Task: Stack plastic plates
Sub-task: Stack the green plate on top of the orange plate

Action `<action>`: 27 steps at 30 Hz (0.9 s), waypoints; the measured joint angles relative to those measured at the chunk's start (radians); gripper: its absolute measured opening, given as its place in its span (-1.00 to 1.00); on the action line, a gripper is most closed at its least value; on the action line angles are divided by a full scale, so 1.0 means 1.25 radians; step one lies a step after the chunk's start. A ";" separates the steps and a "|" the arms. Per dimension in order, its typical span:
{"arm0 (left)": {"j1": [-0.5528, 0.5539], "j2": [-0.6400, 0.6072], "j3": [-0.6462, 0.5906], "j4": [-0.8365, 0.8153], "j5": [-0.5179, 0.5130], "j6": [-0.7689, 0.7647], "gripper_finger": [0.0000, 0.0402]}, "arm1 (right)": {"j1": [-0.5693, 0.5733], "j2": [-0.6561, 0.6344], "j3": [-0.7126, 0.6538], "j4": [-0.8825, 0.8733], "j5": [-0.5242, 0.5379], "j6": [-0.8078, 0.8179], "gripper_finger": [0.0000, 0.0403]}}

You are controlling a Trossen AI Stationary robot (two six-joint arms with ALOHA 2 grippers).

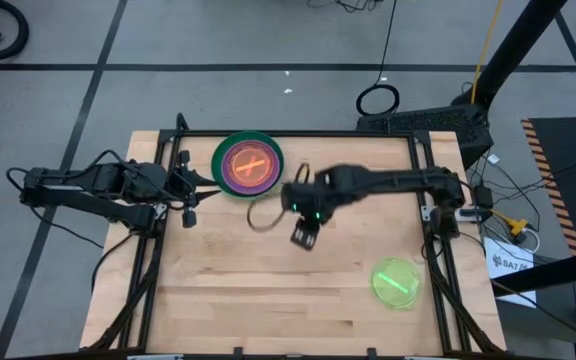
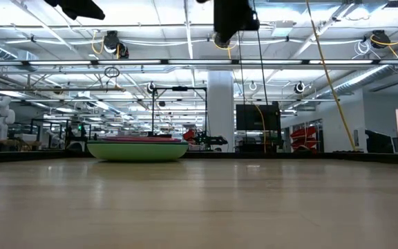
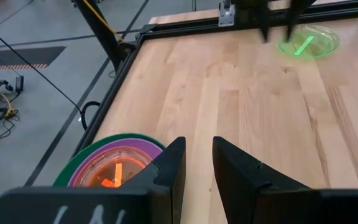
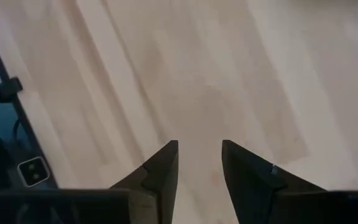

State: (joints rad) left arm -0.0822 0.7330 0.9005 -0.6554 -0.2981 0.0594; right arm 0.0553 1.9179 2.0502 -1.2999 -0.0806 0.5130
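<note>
Bare light wood fills the near table (image 1: 268, 300), and on it, near the right-hand rail, lies a lone lime green plate (image 1: 396, 282), flat and well apart from everything else. At the far side, left of centre and just inside the far rail, sits the stack (image 1: 248, 165): a dark green rim outermost, purple within it and an orange glow in the middle, the plates nested flat. By the look of it the stacking is nearly done and the step in hand is the trip for the last plate. The right gripper (image 1: 304, 236) hangs above the middle of the table, clear of the stack, its fingers (image 4: 160, 174) parted by a modest gap with nothing between them and plain boards beneath. The next move, as I judge it, calls for swinging that arm toward the near right, dropping over the lime plate's rim, pinching an edge and carrying it back to the far left. The left gripper (image 3: 197, 171) waits beside the stack at the table's left edge, its fingers a narrow gap apart and empty. Room is generous: the whole middle and near half lie open, but the lime plate lies close to the right rail, so the approach is best from the table's inner side
</note>
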 joint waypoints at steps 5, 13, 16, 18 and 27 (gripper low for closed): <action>0.000 0.000 0.000 -0.001 0.000 -0.001 -0.56 | 0.089 -0.004 -0.018 -0.036 0.032 0.112 -0.42; -0.004 0.000 0.000 0.000 0.000 0.008 -0.56 | 0.176 -0.055 -0.112 -0.136 0.131 0.311 -0.42; -0.009 0.000 0.000 0.002 0.000 0.008 -0.56 | 0.205 -0.091 -0.171 -0.120 0.133 0.358 -0.42; -0.009 0.000 0.000 0.002 0.001 0.010 -0.56 | 0.221 -0.130 -0.225 -0.110 0.132 0.398 -0.42; -0.009 0.000 0.000 0.001 0.001 0.004 -0.56 | 0.269 -0.359 -0.547 0.004 0.152 0.622 -0.42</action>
State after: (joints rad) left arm -0.0940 0.7330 0.9005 -0.6543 -0.2974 0.0643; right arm 0.3911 1.4693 1.3669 -1.2946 0.1097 1.2901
